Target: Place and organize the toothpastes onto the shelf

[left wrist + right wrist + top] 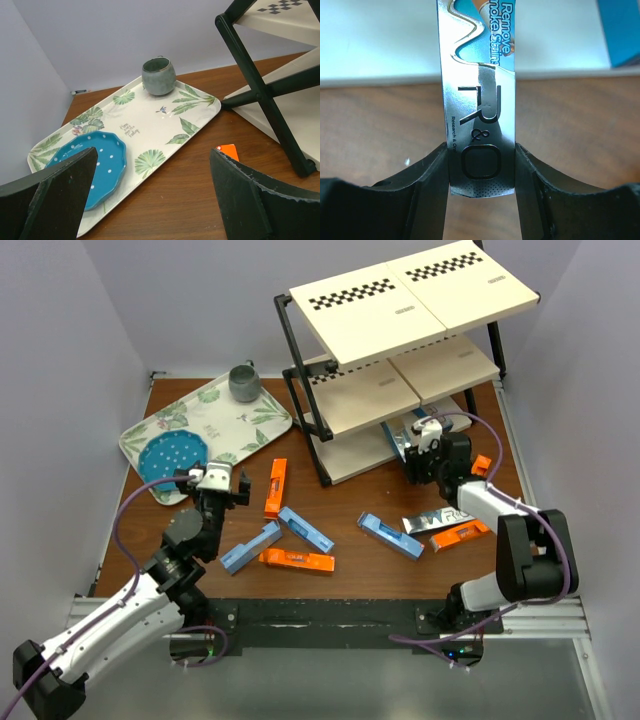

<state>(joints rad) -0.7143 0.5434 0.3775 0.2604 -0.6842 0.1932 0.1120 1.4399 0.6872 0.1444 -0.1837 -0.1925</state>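
We find a brown wooden table [380, 580] carrying a leaf-patterned tray [250, 425] at back left and a black-framed shelf [440, 290] of slanted cream boards at back right. Toothpastes [296, 560] lie loose on the tabletop: two orange and two blue cartons left of centre, and a blue carton [390, 535], a silver carton [437, 519] and an orange carton [460, 534] close together on the right. On the shelf's lowest board lies another blue carton [620, 30], with a second silver carton [480, 100] at that board's front edge.

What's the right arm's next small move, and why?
Probably ease the silver carton forward onto the shelf's bottom board. The right gripper is closed on its near end, which is over bare table; the far end is over the board.
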